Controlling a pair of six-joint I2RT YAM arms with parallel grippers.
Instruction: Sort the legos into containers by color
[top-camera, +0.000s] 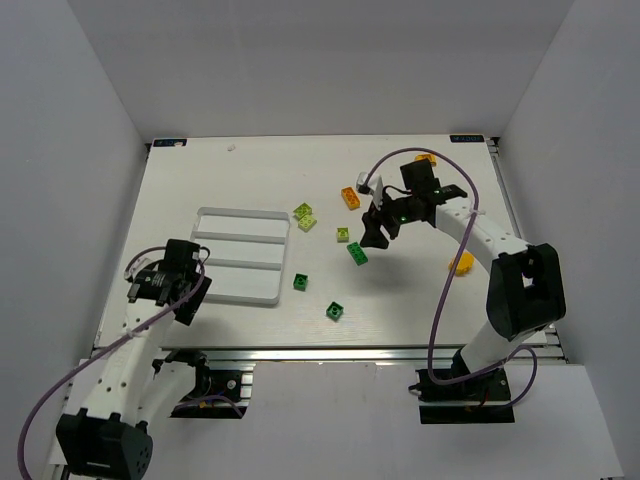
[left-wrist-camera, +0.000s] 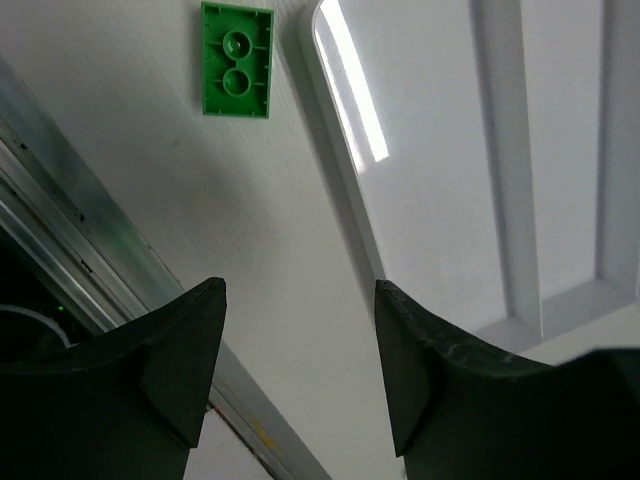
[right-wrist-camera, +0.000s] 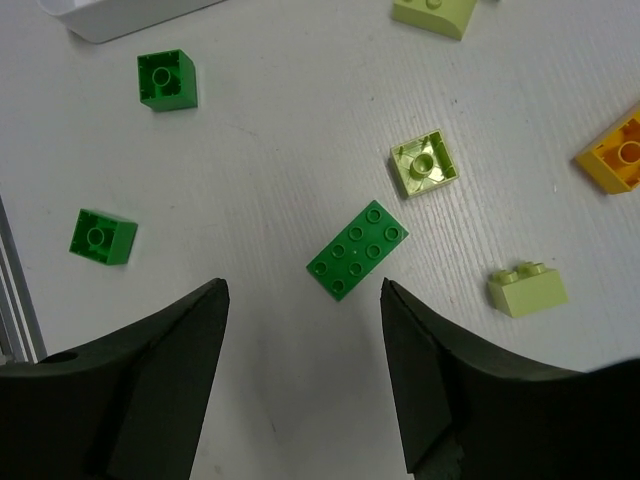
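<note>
Lying right of the tray (top-camera: 243, 212) (three compartments): legos (top-camera: 357, 253).

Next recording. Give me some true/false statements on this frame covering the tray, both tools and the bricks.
1. The tray holds no bricks. True.
2. The right tool is shut on a green brick. False: it is open and empty, near the long green brick.
3. The left tool is open and empty. True.
4. Every loose brick is green. False: a lime brick and an orange brick lie out too.
5. A green plate lies outside the tray. True.
</note>
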